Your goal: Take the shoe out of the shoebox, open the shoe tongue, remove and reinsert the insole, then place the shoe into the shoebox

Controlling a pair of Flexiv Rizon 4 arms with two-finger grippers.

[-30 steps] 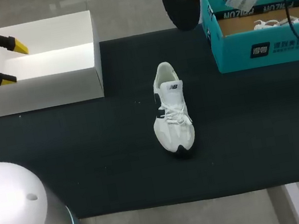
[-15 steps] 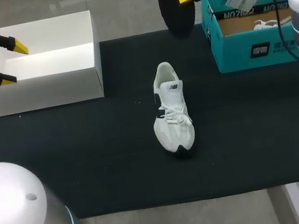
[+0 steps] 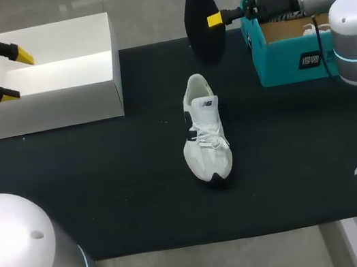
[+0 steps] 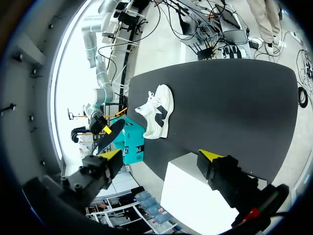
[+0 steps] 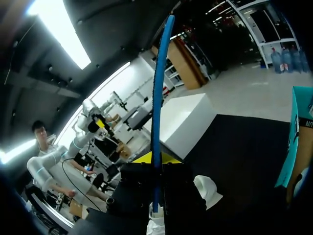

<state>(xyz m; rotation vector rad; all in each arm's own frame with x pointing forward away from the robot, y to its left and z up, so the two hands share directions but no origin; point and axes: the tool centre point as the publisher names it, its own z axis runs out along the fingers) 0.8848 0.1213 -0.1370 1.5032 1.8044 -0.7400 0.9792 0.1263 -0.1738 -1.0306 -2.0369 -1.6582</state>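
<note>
1. The shoe [image 3: 204, 132] is white with a dark mark on its side. It stands on its sole near the middle of the black mat [image 3: 105, 188], outside of both boxes. Its toe points to the near edge of the table and its heel opening points to the far edge.
2. The insole [image 3: 201, 12] is out of the shoe. It is black on its face, and in the right wrist view its thin edge looks blue. It hangs in the air with its long side upright, above the far edge of the mat, between the shoe and the teal shoebox [image 3: 290, 58].
3. The right gripper [image 3: 209, 21] comes from the right side and pinches the insole at its lower part, one yellow tip on each face. The right wrist view shows the insole passing straight up between the fingers.
4. The teal shoebox stands open at the far right corner of the mat. Something white with laces lies inside, but it is too hidden to tell more.
5. The left gripper [image 3: 7, 72] hovers at the far left, over the left end of the white box [image 3: 55, 100]. Its fingers [image 4: 210, 156] are spread wide and hold nothing.
6. The white box stands open at the far left corner of the mat, well apart from the shoe.
</note>
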